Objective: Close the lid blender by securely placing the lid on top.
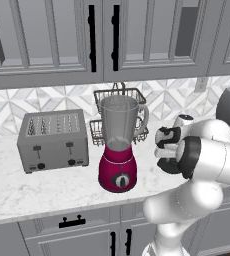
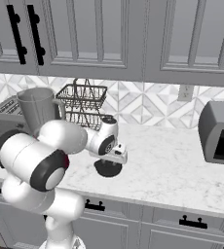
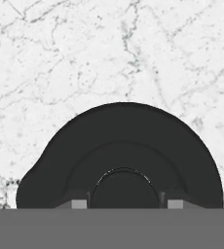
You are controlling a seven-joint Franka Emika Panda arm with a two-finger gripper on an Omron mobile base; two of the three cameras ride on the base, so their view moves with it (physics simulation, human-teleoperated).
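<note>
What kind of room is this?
It looks like a kitchen: a toaster and a blender stand on a marble counter, with grey cabinets above.

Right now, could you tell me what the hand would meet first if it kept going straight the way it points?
The hand points down at the lid lying on the marble counter, its fingertips closed on the lid's central knob. Going on, it would press the lid into the counter at once.
</note>
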